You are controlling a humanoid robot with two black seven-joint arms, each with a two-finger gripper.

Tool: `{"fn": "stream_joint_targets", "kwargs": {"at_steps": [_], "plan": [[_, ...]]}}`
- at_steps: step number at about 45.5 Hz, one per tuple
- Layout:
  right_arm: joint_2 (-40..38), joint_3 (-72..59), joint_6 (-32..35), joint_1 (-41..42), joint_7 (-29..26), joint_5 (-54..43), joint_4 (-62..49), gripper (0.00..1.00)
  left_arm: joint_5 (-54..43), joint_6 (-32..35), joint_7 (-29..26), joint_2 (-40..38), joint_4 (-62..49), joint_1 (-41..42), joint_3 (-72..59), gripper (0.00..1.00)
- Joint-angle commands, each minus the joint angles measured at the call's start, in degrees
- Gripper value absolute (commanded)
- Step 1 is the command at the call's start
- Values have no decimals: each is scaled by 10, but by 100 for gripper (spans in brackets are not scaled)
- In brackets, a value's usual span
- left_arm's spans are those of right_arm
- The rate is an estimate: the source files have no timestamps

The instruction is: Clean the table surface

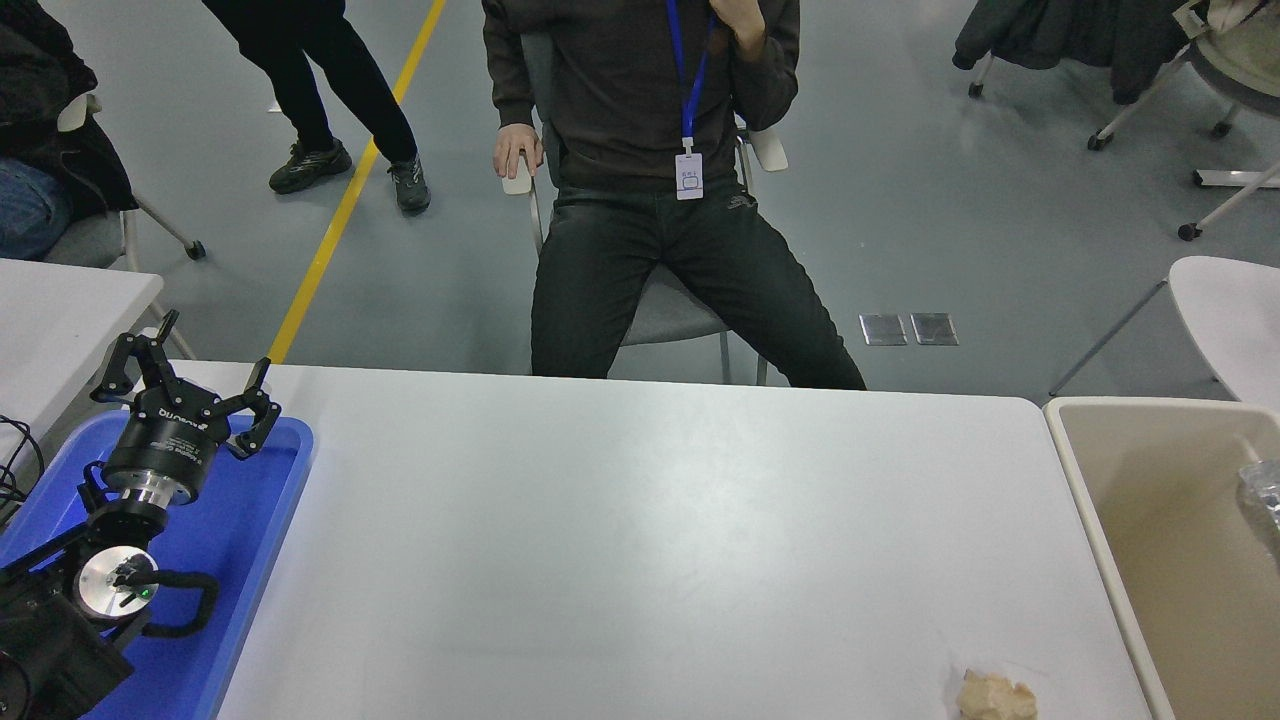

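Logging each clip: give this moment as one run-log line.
left gripper: parked over blue tray, open | right arm: out of view | table: tan scrap near front-right edge | bin: beside table

Wide white-grey table [640, 540] with rounded far corners, mostly bare. Near the front right edge, a small crumpled tan scrap [995, 696], cut off by the bottom of the view. At the left end, a blue plastic tray [255, 520], reaching past the table's left edge.
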Motion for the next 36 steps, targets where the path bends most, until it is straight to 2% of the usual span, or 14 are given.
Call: {"fn": "stream_joint_targets", "kwargs": {"at_steps": [1,10,36], "plan": [[34,-1,-38,1,-12,1,-2,0,0,0,0,0,0,0,0,100],[44,0,-64,1,-12,2,-2,0,0,0,0,0,0,0,0,100],[68,0,-77,1,-12,7,-1,0,0,0,0,0,0,0,0,100]]}}
